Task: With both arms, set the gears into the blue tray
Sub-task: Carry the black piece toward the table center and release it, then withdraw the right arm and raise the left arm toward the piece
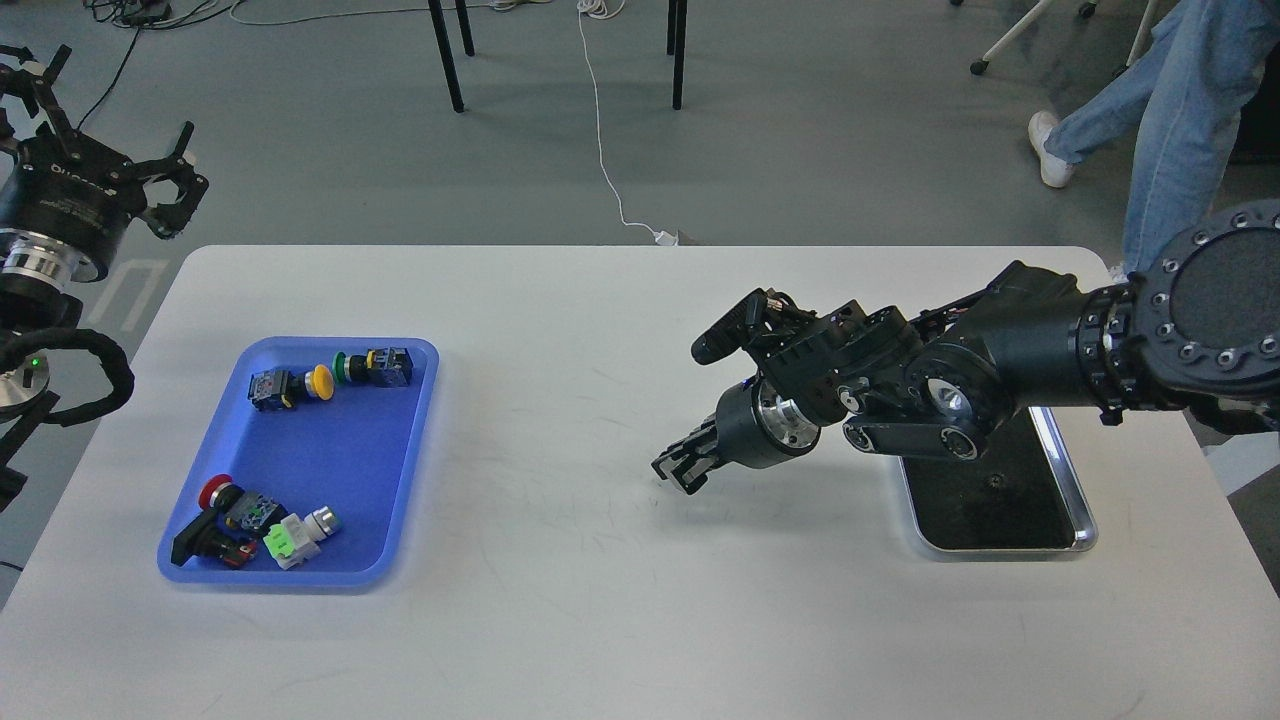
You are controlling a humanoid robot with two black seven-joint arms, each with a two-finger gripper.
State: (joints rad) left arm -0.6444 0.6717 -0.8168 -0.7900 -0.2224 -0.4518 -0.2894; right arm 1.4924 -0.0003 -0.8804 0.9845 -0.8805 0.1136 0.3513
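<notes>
Right now the white counter (560, 600) carries two trays well apart. At about nine o'clock from its middle lies the blue tray (330, 470), with rounded corners and a low rim. Inside it, along the far end, sit a yellow-capped push-button switch (290, 386) and a green-capped push-button switch (375, 367), just beside each other. At the near end a red-capped switch (228, 497), a black switch (205, 543) and a white and light-green switch (300, 537) lie bunched together, touching or nearly so. I can make out no gears in the blue tray.

At about three o'clock rests the shiny steel tray (1085, 520) with a dark inside, partly covered by the right arm (1000, 345). A tiny dark speck, perhaps a gear (994, 482), shows on its dark floor, too small to tell for sure.

The right arm comes in from the right edge, bends over the steel tray and reaches toward the counter's middle. Its right pincer (678, 467) points down and to nine o'clock, low over bare counter; its fingers are drawn close together, and whether anything sits between them I cannot tell.

The left arm (50, 240) stands off the counter's ten o'clock corner, above the floor. Its left pincer (115, 125) is raised with the fingers spread wide apart, holding nothing.

Beyond the counter, a white cable (605, 150) trails across the grey floor, and a person in jeans (1170, 110) stands at two o'clock.
</notes>
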